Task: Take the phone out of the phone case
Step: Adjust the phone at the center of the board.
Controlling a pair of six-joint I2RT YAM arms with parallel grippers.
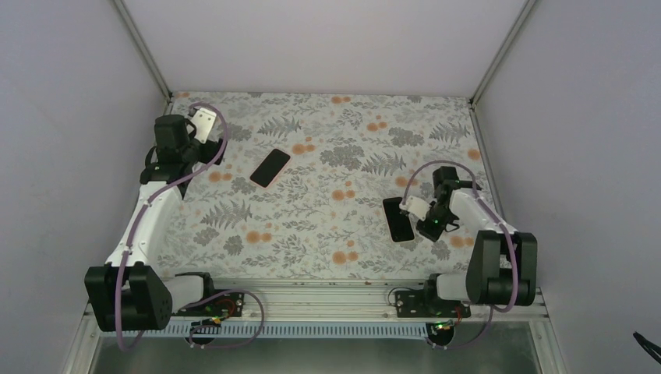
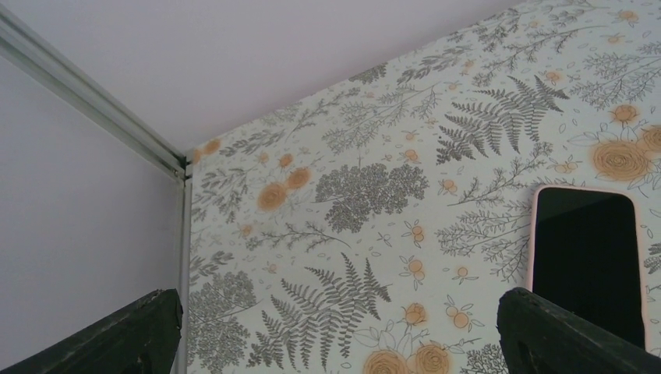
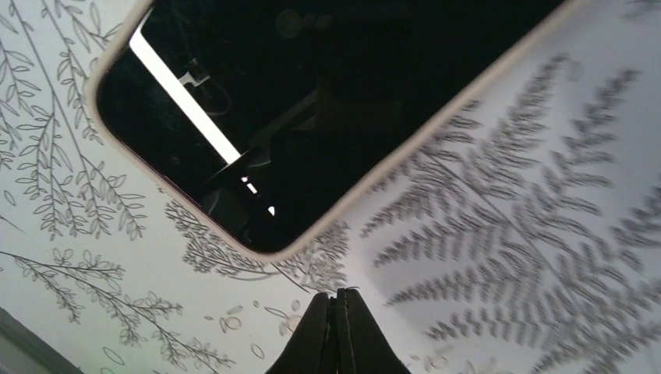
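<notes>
A black phone (image 1: 270,167) lies flat on the floral table, left of middle. In the left wrist view this phone (image 2: 588,257) sits inside a pale pink phone case, whose rim (image 2: 533,234) shows around it. My left gripper (image 1: 205,119) is open and empty at the back left, well apart from it. A second black phone (image 1: 398,219) lies at the right. In the right wrist view it (image 3: 312,101) also has a pale rim (image 3: 390,167). My right gripper (image 3: 339,294) is shut, empty, just short of its corner.
The floral mat (image 1: 327,234) covers the table. White enclosure walls with metal posts (image 1: 140,47) stand at the back corners. In the left wrist view the back left corner post (image 2: 93,105) is close. The arm bases sit on the rail (image 1: 327,300) at the near edge.
</notes>
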